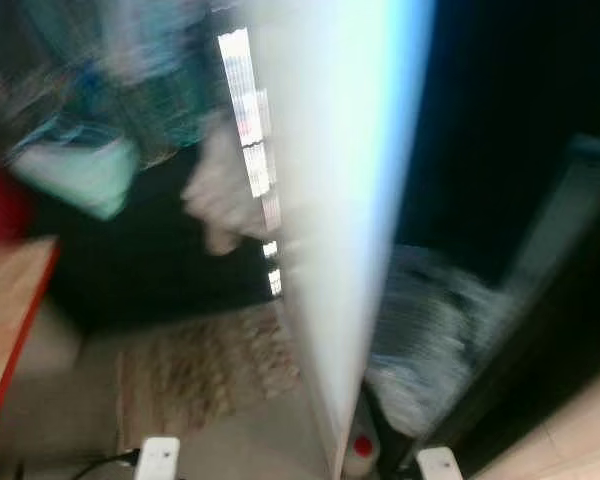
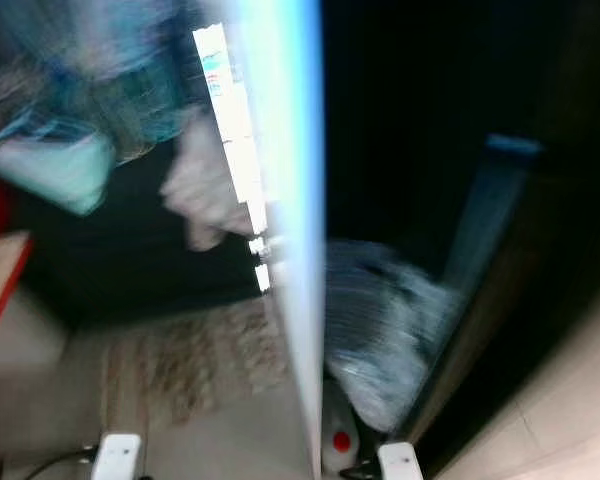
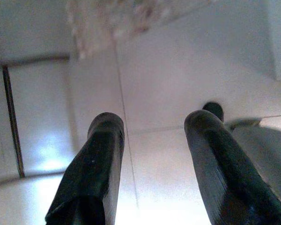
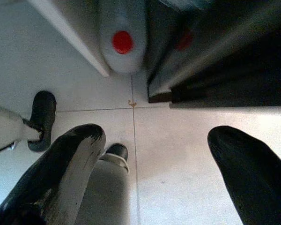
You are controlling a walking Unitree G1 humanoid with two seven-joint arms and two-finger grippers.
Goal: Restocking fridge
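The head views are blurred by motion. A tall white panel stands edge-on in the middle, with a dark space (image 1: 500,120) to its right. A white jug with a red cap (image 4: 122,42) sits on the floor at the panel's foot, and it is also seen as a jug (image 1: 360,452) low in the left eye view. Both arms hang down over the pale tiled floor. My left gripper (image 3: 153,123) is open and holds nothing. My right gripper (image 4: 157,138) is open too, with bare tiles between its fingers.
A patterned rug (image 1: 200,370) lies on the floor left of the panel. A wooden tabletop with a red edge (image 1: 10,300) is at the far left. A blurred grey bundle (image 1: 430,330) lies low on the right. My dark foot (image 4: 42,117) stands on the tiles.
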